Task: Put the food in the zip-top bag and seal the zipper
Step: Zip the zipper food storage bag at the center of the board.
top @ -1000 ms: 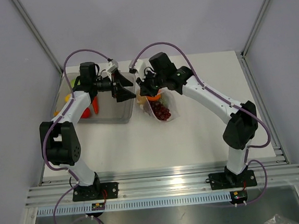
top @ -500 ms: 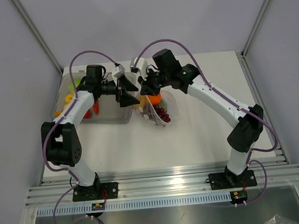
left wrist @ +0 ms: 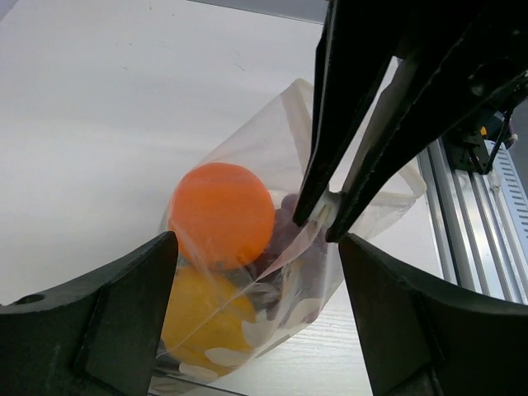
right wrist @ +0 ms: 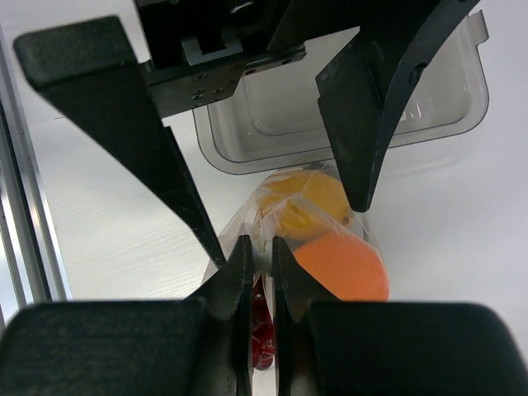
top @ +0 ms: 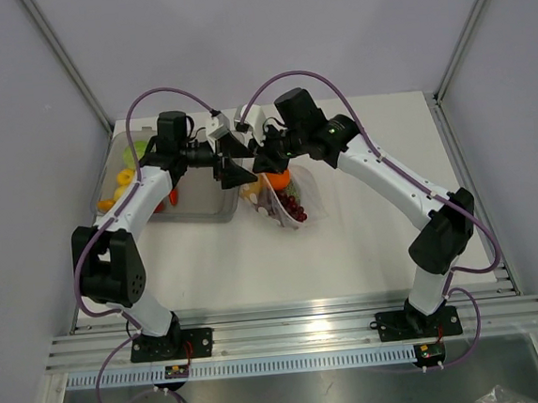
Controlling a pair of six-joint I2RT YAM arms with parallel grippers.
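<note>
Zip-top bag (top: 308, 196) sits on the worktop (top: 367, 240) just right of the grey translucent tray (top: 199, 208), mouth turned up toward the two arms. It is partly filled: the toy orange (left wrist: 223, 214) lies on top, a yellow fruit (left wrist: 206, 322) beneath it, and the dark grapes (top: 294, 209) are at the bottom.

The right pincer (right wrist: 262, 252) is clamped on the bag's mouth edge, a whitish bit of the zipper (left wrist: 323, 213) showing between its fingers. The left pincer (left wrist: 257, 247) stands wide apart, its two fingers straddling the bag's mouth without touching the plastic, as far as I can see.

I'd call the job roughly halfway. At the tray's far left end more food is lying: a yellow piece (top: 123, 188), a green piece (top: 134, 155) and a red piece (top: 159, 204). The left-wrist view shows the mouth gaping beside the clamped spot, so the zipper looks unsealed. What is left, to my eye, is pressing the strip closed along its length.

A second ago the left pincer hung over the tray's right wall; it has since come across to the bag's mouth, nose to nose with the right one. The bag lay flatter and wider then, grapes spread out. Now it looks pulled up and narrower, with the orange and grapes shifted a little to the front.
</note>
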